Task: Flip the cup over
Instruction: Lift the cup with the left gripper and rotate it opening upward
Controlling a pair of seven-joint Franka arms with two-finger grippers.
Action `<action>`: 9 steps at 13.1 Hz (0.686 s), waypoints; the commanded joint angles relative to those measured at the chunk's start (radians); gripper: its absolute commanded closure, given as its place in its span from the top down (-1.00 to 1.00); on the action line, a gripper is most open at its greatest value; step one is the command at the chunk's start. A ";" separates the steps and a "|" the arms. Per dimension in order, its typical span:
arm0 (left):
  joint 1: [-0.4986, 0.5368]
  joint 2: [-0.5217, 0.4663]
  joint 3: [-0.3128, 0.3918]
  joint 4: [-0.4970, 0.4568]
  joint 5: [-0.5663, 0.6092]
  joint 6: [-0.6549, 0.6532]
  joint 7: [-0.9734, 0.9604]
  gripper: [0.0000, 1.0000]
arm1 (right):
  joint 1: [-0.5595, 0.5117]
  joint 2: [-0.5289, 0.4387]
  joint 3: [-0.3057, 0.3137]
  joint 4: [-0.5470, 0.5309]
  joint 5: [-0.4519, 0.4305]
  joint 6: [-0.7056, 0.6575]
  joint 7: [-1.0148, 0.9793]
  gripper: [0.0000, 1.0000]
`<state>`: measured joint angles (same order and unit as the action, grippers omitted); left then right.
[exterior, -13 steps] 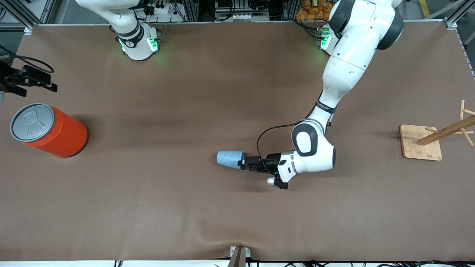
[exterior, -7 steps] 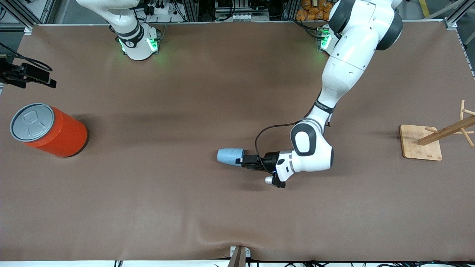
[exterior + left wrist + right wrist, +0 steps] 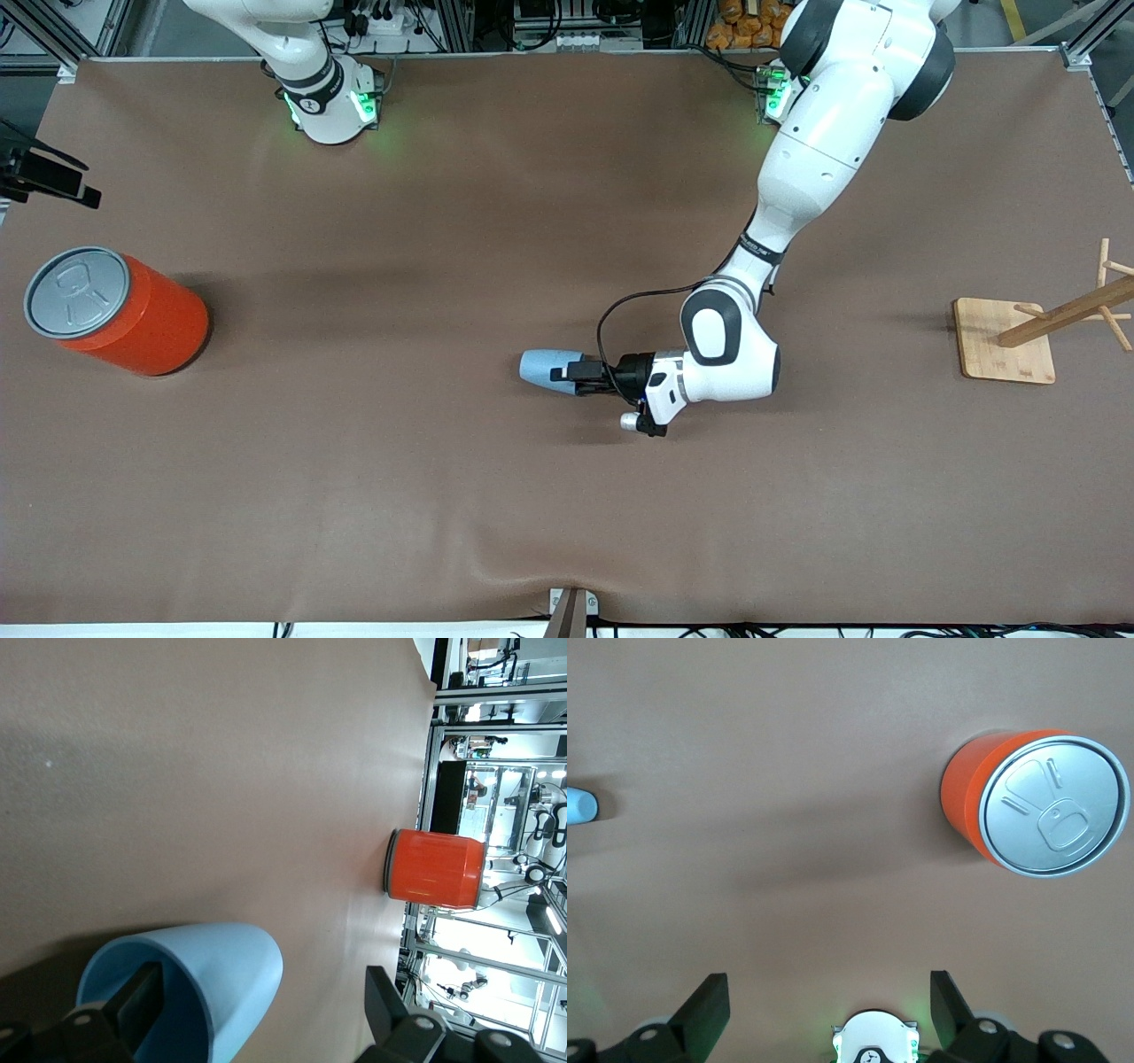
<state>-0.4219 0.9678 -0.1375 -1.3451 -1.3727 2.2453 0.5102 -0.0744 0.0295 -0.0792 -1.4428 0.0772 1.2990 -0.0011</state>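
The light-blue cup (image 3: 540, 368) lies on its side near the table's middle, its mouth toward the left arm's end. My left gripper (image 3: 569, 376) is low at that mouth and open. In the left wrist view, one finger (image 3: 137, 1010) is inside the cup (image 3: 221, 979) and the other finger (image 3: 385, 1001) is well outside it, so the jaws straddle the cup's wall without pressing it. My right gripper (image 3: 49, 177) is open and empty, up over the table edge at the right arm's end. Its wrist view (image 3: 828, 992) shows the cup's base (image 3: 578, 806) at the frame's edge.
A large orange can (image 3: 133, 315) with a grey pull-tab lid stands at the right arm's end; it also shows in the left wrist view (image 3: 434, 868) and the right wrist view (image 3: 1028, 802). A wooden rack (image 3: 1005, 341) on a square base stands at the left arm's end.
My left gripper has slid toward the cup, so one finger now reaches into its mouth. The cup has shifted slightly toward the back. My right gripper has drifted outward past the table's edge.
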 commanded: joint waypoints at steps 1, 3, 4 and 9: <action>-0.011 -0.003 0.001 -0.003 -0.026 -0.004 -0.024 1.00 | -0.010 -0.040 0.018 0.008 -0.040 -0.015 0.018 1.00; -0.018 -0.004 -0.001 -0.019 -0.026 -0.006 -0.045 0.86 | -0.008 -0.081 0.022 0.001 -0.048 -0.018 0.023 1.00; -0.023 -0.004 -0.002 -0.019 -0.026 -0.006 -0.045 0.49 | -0.010 -0.091 0.022 -0.001 -0.048 -0.021 0.023 1.00; -0.006 -0.011 -0.001 -0.019 -0.020 -0.036 -0.050 -1.00 | -0.008 -0.088 0.025 0.007 -0.079 -0.063 0.009 1.00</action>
<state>-0.4356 0.9682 -0.1402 -1.3594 -1.3733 2.2344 0.4698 -0.0744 -0.0517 -0.0704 -1.4331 0.0147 1.2347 0.0009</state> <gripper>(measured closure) 0.533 0.000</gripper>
